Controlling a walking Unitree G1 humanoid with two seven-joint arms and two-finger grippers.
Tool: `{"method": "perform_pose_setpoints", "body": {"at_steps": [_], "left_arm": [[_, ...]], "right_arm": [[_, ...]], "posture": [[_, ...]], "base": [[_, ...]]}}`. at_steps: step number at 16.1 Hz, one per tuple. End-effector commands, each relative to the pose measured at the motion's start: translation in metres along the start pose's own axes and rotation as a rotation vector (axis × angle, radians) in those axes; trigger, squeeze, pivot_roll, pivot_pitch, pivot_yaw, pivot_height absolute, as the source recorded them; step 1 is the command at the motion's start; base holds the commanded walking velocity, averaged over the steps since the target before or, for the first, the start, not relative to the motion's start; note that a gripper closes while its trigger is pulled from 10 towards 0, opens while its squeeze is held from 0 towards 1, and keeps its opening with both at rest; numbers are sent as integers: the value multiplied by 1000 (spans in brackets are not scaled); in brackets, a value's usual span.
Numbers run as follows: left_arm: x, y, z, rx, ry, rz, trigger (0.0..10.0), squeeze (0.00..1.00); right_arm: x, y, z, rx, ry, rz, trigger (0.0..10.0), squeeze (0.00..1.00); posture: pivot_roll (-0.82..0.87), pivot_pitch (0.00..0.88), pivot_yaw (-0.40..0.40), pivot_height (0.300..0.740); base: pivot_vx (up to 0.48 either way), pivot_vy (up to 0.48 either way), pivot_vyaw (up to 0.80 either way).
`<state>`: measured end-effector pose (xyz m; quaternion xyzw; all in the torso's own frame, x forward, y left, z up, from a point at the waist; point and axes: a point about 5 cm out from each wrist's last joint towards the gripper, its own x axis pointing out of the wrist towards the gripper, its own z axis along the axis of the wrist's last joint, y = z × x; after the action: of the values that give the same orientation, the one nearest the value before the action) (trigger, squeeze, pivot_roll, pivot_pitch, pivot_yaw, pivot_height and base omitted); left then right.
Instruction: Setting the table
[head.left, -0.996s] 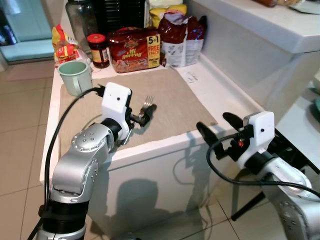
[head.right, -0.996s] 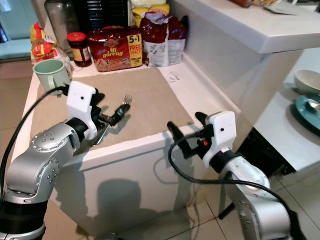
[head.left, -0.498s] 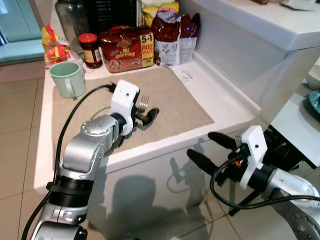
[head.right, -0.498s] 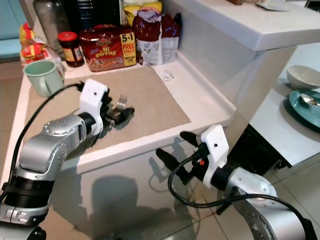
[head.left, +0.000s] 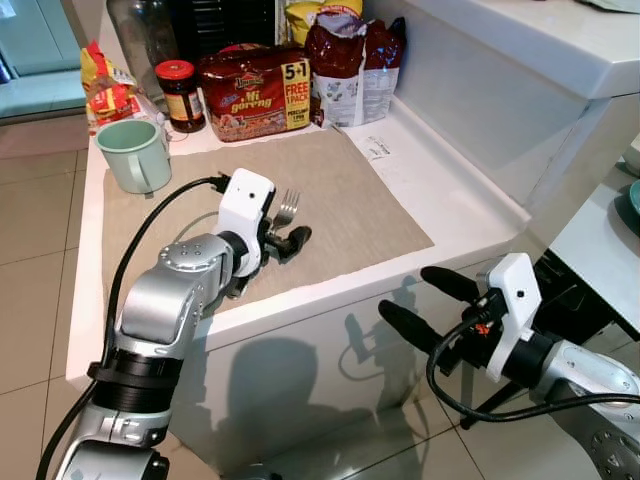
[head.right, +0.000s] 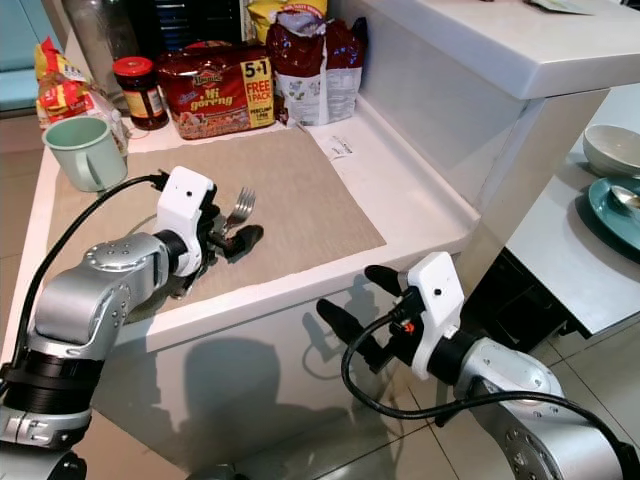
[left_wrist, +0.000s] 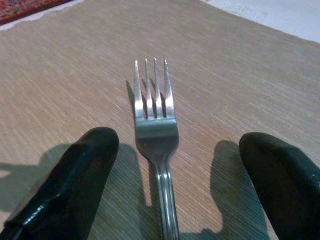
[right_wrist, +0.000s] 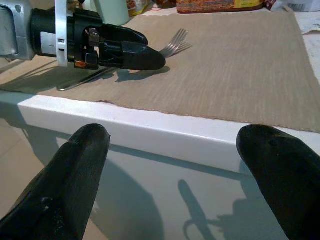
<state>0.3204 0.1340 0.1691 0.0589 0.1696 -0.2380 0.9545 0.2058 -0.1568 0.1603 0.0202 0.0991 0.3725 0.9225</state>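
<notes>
Left gripper (left_wrist: 165, 150) hasn't grasped yet: fingers (left_wrist: 75, 175) are spread wide either side of the fork (left_wrist: 156, 115), which lies flat on the placemat (head.left: 350, 200), tines pointing toward the back of the counter (head.left: 450, 190). One second ago that gripper was above the fork, a little off the mat; half a second ago it was low and about on the cloth. So the pick-up is still to come, fork on the near left part of the mat, near the counter's front edge.

The fingers don't touch the fork in the left wrist view; clear gap on both sides. The arm has come down to the fork, so closing on it is probably next. Risk: dragging the handle if a finger catches it.

Right gripper (head.left: 430, 300) hangs below the counter's front edge, wide apart, holding nothing. It has dropped lower than a second ago, though the camera shifted too.

Green mug (head.left: 135, 155) stands off the mat's far left corner, apart from the fork. Noodle pack (head.left: 255, 90), jar (head.left: 180, 95) and bags sit along the back, untouched.

No plate, knife or spoon on the mat yet, so the setting is only at an early stage.
</notes>
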Motion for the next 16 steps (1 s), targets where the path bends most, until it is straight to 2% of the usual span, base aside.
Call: {"method": "perform_pose_setpoints", "body": {"at_steps": [1, 4, 5, 6, 7, 9, 16], "left_arm": [[-5, 1, 7, 0, -16, -5, 10000, 0], [-9, -2, 2, -7, 23, -37, 10000, 0], [-9, -2, 0, -10, 39, -41, 9216, 0], [-9, -3, -2, -14, 55, -44, 4392, 0], [-9, -3, -3, -18, 62, -41, 0, 0], [-10, -3, -7, -15, 93, -40, 0, 0], [-10, -3, -5, -23, 92, -32, 0, 0]], "right_arm": [[-4, 0, 3, -7, 3, -7, 10000, 0], [-4, 0, 2, 6, 11, -3, 10000, 0], [-4, 0, 2, 7, 13, 1, 10000, 0], [-3, 0, 2, 9, 14, 2, 10000, 0], [-4, 0, 2, 9, 14, 2, 10000, 0], [-5, 1, 2, 13, 17, 4, 10000, 0], [-4, 2, 0, 15, 21, 7, 10000, 0]], "posture": [[10, 24, 8, 740], [16, 29, 7, 740], [16, 29, 7, 740], [15, 29, 7, 740], [15, 29, 7, 740], [15, 31, 9, 740], [21, 28, 7, 740]], "base": [[0, 0, 0], [0, 0, 0], [0, 0, 0], [0, 0, 0], [0, 0, 0], [0, 0, 0], [0, 0, 0]]}}
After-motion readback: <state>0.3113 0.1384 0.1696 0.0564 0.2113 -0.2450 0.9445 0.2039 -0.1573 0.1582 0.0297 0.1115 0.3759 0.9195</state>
